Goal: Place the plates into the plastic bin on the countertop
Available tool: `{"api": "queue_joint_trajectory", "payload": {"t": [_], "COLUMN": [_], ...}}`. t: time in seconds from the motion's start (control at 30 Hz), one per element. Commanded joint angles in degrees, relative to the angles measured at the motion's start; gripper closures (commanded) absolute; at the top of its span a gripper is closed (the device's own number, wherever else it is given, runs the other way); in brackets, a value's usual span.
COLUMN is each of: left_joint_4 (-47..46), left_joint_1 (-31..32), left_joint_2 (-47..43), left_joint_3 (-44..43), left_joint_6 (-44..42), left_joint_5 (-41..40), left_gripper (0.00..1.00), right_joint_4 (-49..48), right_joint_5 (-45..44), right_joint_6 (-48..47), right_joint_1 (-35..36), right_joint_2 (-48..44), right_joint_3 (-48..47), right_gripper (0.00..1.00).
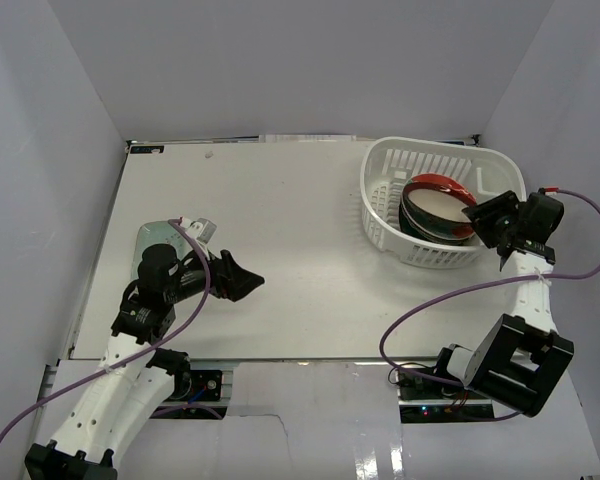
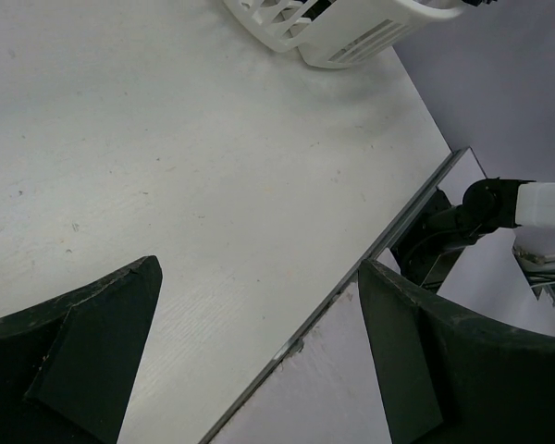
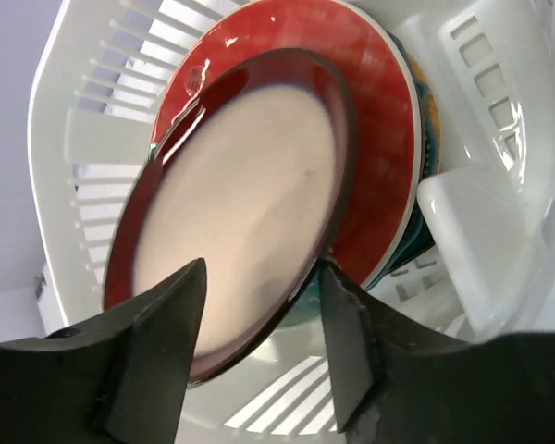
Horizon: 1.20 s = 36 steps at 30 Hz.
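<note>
Step in hand: the right claw (image 3: 259, 347) is hanging over the big white plastic bin (image 1: 384, 215) with slotted sides, its fingers spread apart and gripping nothing.
Plates: the round cream plate with the dark rim (image 3: 236, 217) is leaning on the round red plate (image 3: 379, 139) inside the bin (teal ones are peeking out underneath).
Left claw (image 2: 259, 356): it is sitting wide apart above the flat white worktop (image 1: 280, 250), holding nothing.
Pale dish (image 1: 165, 235): one is showing near the left arm.
Next move: I think the left claw needs to go pick it up.
</note>
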<state>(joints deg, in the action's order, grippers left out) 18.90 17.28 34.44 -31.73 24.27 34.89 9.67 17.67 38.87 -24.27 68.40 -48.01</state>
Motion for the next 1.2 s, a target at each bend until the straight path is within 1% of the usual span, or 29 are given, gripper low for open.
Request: {"api": "queue_joint_trajectory", "payload": {"t": [0.0, 0.03, 0.1, 0.13, 0.2, 0.23, 0.27, 0.3, 0.37, 0.43, 0.47, 0.5, 0.57, 0.6, 0.67, 0.7, 0.73, 0.77, 0.8, 0.87, 0.9, 0.93, 0.97, 1.0, 1.03, 1.07, 1.1, 1.13, 1.17], "left_joint_4": [-0.1, -0.1, 0.0, 0.1, 0.5, 0.6, 0.6, 0.8, 1.1, 1.4, 1.2, 1.3, 1.2, 1.4, 1.8, 2.5, 2.9, 3.2, 3.4, 3.5, 3.5, 3.5, 3.6, 3.6, 3.6, 3.8, 3.9, 4.0, 4.0], "left_joint_1": [0.2, 0.1, 0.2, 0.2, 0.2, 0.2, 0.2, 0.1, 0.2, 0.2, 0.2, 0.2, 0.1, 0.2, 0.3, 0.4, 0.4, 0.5, 0.6, 0.6, 0.7, 0.7, 0.7, 0.7, 0.8, 0.9, 1.0, 1.0, 1.1], "left_joint_2": [-0.6, -0.5, -0.2, -0.2, -0.6, -0.8, -0.8, -0.5, -0.3, -0.2, -0.2, -0.2, -0.3, -0.4, -1.1, -1.2, -1.3, -1.6, -1.8, -2.4, -2.8, -3.0, -3.1, -3.1, -3.3, -3.2, -3.1, -3.1, -2.9], "left_joint_3": [-0.4, -0.4, -0.4, -0.6, -0.9, -1.0, -1.1, -1.2, -1.8, -2.5, -3.3, -4.0, -6.1, -9.2, -12.8, -17.0, -19.0, -20.8, -23.8, -26.2, -27.2, -28.8, -29.5, -30.1, -30.8, -30.9, -30.9, -30.9, -30.6], "left_joint_6": [-0.7, -0.7, -0.8, -0.8, -1.1, -1.1, -1.1, -1.2, -1.4, -1.4, -1.2, -0.9, 0.6, 1.1, 2.4, 2.6, 2.8, 3.1, 3.1, 3.2, 3.3, 3.3, 3.2, 3.1, 3.1, 3.1, 3.1, 3.4, 3.6], "left_joint_5": [-0.7, -0.8, -0.7, -0.8, -1.1, -1.3, -1.8, -1.8, -2.5, -4.2, -4.8, -6.5, -8.3, -9.7, -14.8, -16.8, -20.3, -21.9, -23.1, -26.8, -27.8, -28.6, -29.7, -30.0, -30.0, -29.5, -29.3, -28.9, -28.7], "left_gripper": [0.02, 0.02, 0.02, 0.02, 0.02, 0.02, 0.02, 0.02, 0.02, 0.02, 0.02, 0.02, 0.02, 0.02, 0.02, 0.02, 0.02, 0.02, 0.02, 0.02, 0.02, 0.02, 0.02, 0.02, 0.02, 0.02, 0.02, 0.02, 0.02], "right_joint_4": [-3.1, -2.3, 0.1, 0.8, 1.2, 1.2, 1.1, 1.1, 1.1, -0.6, -1.8, -2.4, -3.2, -3.5, -6.3, -7.8, -9.0, -12.5, -13.5, -14.4, -16.0, -16.6, -17.2, -18.3, -18.5, -18.4, -17.1, -15.6, -14.0], "right_joint_5": [-2.6, -3.2, -4.7, -7.5, -9.4, -10.0, -9.9, -9.0, -7.1, -5.2, -4.9, -6.1, -9.3, -10.9, -16.9, -18.4, -22.5, -24.2, -25.9, -26.4, -26.3, -25.9, -25.3, -23.5, -22.9, -22.3, -21.3, -21.7, -23.1], "right_joint_6": [-2.3, -3.2, -4.4, -4.6, -4.9, -4.9, -5.0, -4.9, -4.9, -3.9, -3.5, -3.5, -3.8, -4.1, -3.5, -3.5, -3.1, -3.0, -3.2, -3.6, -4.0, -4.2, -4.6, -4.9, -5.1, -5.1, -5.1, -5.1, -5.2], "right_joint_1": [-0.2, -0.2, -0.2, -0.2, -0.2, -0.2, -0.2, -0.1, 0.6, 5.1, 7.9, 15.8, 26.3, 36.8, 46.2, 54.7, 58.8, 62.4, 68.7, 73.8, 77.8, 79.6, 81.0, 83.4, 84.4, 85.2, 86.7, 87.4, 88.0], "right_joint_2": [-0.1, -0.2, -1.2, -1.8, -4.8, -5.9, -6.9, -8.4, -9.9, -12.5, -13.5, -14.3, -14.0, -12.3, -10.0, -6.6, -4.4, -1.9, 4.3, 11.5, 18.6, 22.1, 28.8, 32.3, 35.3, 41.6, 44.9, 48.1, 54.5], "right_joint_3": [-1.9, -2.3, -3.6, -3.8, -3.8, -3.7, -3.5, -3.5, -3.8, -2.8, -2.3, -2.2, -2.7, -2.7, -2.4, -2.4, -2.6, -3.0, -4.9, -8.7, -13.1, -15.5, -18.2, -23.9, -27.0, -30.1, -33.5, -41.1, -44.9], "right_gripper": [0.40, 0.31, 0.24, 0.15, 0.09, 0.04, 0.01, 0.03, 0.04, 0.02, 0.02, 0.00, 0.00, 0.00, 0.09, 0.11, 0.15, 0.17, 0.18, 0.20, 0.20, 0.22, 0.23, 0.23, 0.23, 0.24, 0.25, 0.27, 0.28]}}
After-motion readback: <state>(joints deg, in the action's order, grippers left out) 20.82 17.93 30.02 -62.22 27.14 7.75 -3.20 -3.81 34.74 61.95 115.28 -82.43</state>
